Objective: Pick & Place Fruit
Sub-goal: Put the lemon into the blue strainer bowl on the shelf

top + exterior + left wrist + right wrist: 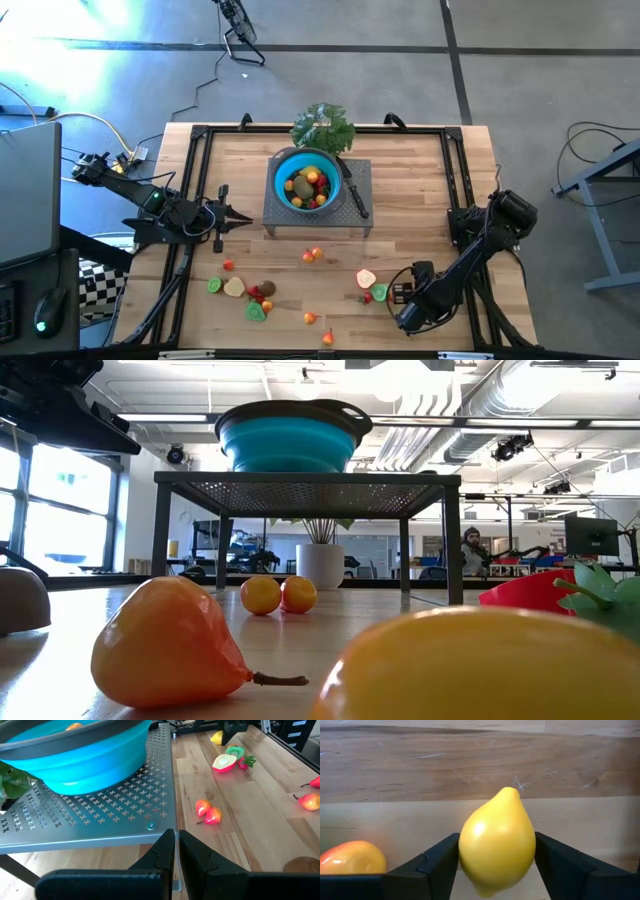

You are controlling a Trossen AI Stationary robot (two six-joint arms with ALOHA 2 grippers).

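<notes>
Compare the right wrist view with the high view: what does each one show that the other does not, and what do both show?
Only the right wrist view shows the yellow lemon between the fingers of the right gripper, close on both sides. Only the high view shows the blue bowl with fruit on the metal stand, the leafy bunch, the knife and the left gripper, shut beside the stand. Both show the wooden table and the right gripper low over it.

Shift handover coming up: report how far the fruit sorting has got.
Done: several fruits sit in the blue bowl on the metal stand. In hand: the right claw brackets a yellow lemon low on the table. Left: about a dozen pieces lie on the wooden table. The left claw waits shut beside the stand.
</notes>
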